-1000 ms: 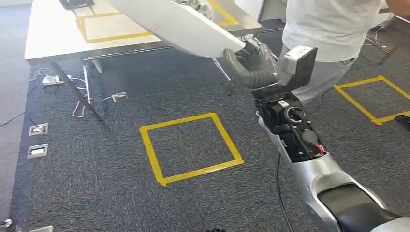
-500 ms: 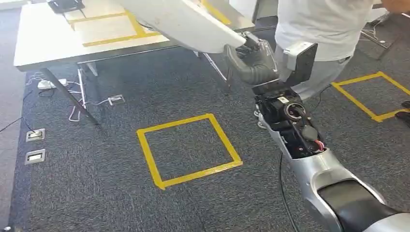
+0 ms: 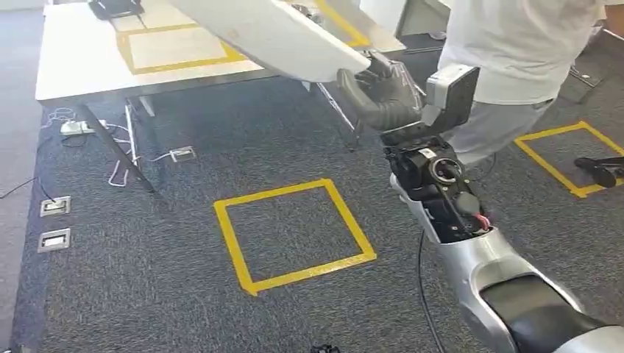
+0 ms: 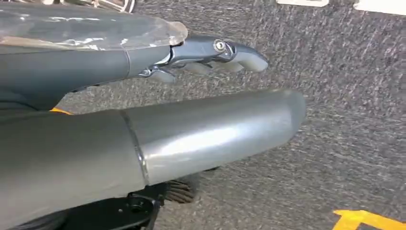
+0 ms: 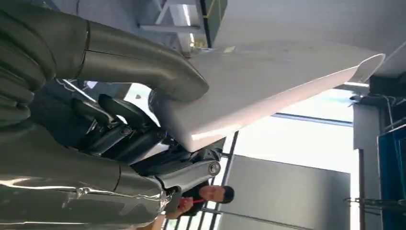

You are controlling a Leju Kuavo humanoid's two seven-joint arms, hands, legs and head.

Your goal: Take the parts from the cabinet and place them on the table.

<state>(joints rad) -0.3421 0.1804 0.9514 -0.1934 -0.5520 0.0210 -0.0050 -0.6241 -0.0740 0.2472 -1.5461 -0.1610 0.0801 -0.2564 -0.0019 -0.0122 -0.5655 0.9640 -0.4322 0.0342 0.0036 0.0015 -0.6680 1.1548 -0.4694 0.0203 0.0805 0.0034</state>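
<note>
Change since a second ago: our whole head view has shifted a little, so the camera moved; our right hand (image 3: 379,99) still grips the white part (image 3: 272,33) at the same end, and the person's dark shoe (image 3: 600,170) now reaches further into the right edge.
White part: a long, flat, wing-like panel, tilted, held up in the air; in the head view its far end overlaps the table (image 3: 81,62), and we cannot tell whether it touches the tabletop.
Right hand: thumb on one face of the part and dark fingers (image 5: 119,129) curled on the other, clamped on its near end.
Left hand (image 4: 206,81): hanging over the carpet, thumb and fingers held out straight and apart, nothing in them.
In the way: a person (image 3: 515,51) in a light shirt and grey trousers stands just beside our right hand, near the table's corner.
Around us: a yellow tape square (image 3: 294,232) on the grey carpet ahead, another tape square (image 3: 570,158) to the right, yellow tape (image 3: 173,48) marked on the tabletop, a dark object (image 3: 114,7) at the table's far edge, cables (image 3: 121,143) and floor sockets (image 3: 55,220) under and beside the table.
</note>
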